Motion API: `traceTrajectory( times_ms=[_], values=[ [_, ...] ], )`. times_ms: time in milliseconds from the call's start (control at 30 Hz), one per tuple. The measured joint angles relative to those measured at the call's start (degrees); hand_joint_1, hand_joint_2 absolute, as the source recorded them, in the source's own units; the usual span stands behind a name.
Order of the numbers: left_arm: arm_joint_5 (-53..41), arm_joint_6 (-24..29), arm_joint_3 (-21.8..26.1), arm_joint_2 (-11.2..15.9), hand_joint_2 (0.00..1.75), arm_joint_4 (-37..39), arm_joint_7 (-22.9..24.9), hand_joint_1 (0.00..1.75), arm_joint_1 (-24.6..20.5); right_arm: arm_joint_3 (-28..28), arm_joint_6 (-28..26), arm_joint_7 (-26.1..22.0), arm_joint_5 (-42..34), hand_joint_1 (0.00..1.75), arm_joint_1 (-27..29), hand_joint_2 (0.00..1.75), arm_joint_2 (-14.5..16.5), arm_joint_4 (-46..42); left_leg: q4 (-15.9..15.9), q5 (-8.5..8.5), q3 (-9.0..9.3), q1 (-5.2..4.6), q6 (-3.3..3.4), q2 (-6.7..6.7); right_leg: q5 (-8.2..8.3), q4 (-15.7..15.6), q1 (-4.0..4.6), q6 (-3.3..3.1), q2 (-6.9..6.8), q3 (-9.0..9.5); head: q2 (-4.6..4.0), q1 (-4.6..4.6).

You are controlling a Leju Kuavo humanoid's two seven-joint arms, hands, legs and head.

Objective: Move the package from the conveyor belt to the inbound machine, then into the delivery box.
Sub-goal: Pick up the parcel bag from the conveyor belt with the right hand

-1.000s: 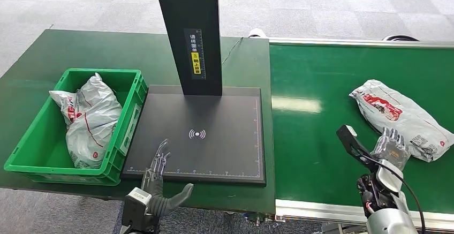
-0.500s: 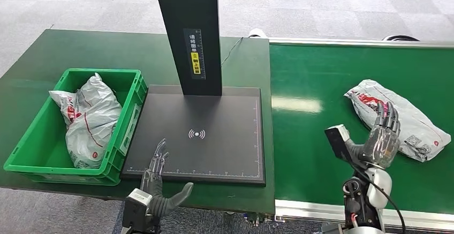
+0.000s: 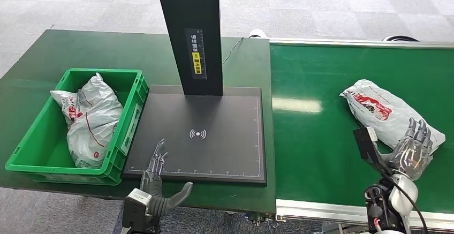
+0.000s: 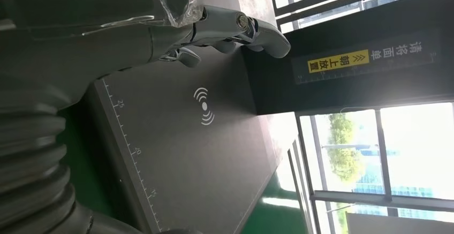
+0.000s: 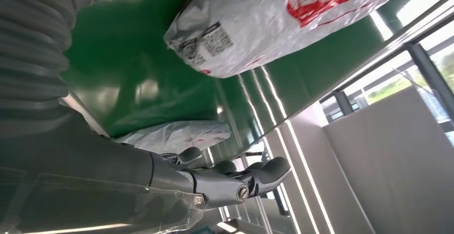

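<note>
A white plastic package with red print lies on the green conveyor belt; the right wrist view shows it close up. My right hand hovers at the package's near right end with fingers extended and holds nothing; the fingers show apart from the bag. The inbound machine is a black scan pad with a tall black post. My left hand stays open over the pad's front left edge, its fingers stretched above the pad.
A green delivery box stands left of the pad on the dark green table, with white bags inside. A second white bag lies farther along the belt. A thin cable runs behind the post.
The package has drifted a little to the left on the belt. My right hand rose beside it, then swung right and lower to its near right end. The left hand stayed put.
</note>
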Motion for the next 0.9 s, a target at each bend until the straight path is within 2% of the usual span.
traceTrajectory(
  times_ms=[100,333,500,733,900],
  values=[
    [0.1,0.0,0.0,0.1,1.75,0.1,-0.1,0.0,0.0,-1.9,2.7,0.3,-0.3,0.0,-1.9,1.75,-2.5,3.6,0.0,0.0,0.0,0.01,0.0,0.01,0.0,0.0,0.01,0.0,0.01,-0.02,0.0,0.0],
    [0.3,-0.3,0.0,0.3,1.75,0.8,-0.7,0.0,-0.4,-7.6,18.5,-9.8,-9.2,0.0,-6.3,1.75,-5.6,9.4,0.0,0.0,0.0,0.02,0.0,0.01,0.0,0.0,0.03,0.0,0.0,-0.02,0.0,0.01],
    [0.6,-0.4,0.3,0.5,1.75,1.2,-0.9,0.0,-0.4,-11.3,24.3,-12.1,-12.8,0.0,-8.8,1.75,-7.4,12.0,0.0,0.0,-0.02,0.01,0.0,0.01,0.0,0.0,0.01,0.0,0.0,-0.01,0.01,0.01],
    [0.6,-0.7,0.5,0.5,1.75,1.3,-1.3,0.0,-0.4,-13.4,25.5,-11.2,-12.2,0.0,-10.8,1.75,-8.8,13.8,0.0,0.0,-0.02,0.01,0.0,0.01,0.0,0.0,0.02,0.0,0.0,-0.02,0.0,0.0],
    [0.3,-1.0,0.5,0.5,1.75,1.4,-1.4,0.0,-0.4,-13.5,22.0,-5.1,-6.9,0.0,-12.0,1.75,-9.7,14.5,0.0,0.0,-0.02,0.01,0.0,0.01,0.0,0.0,0.02,0.0,0.0,-0.01,0.0,0.01]
  ],
)
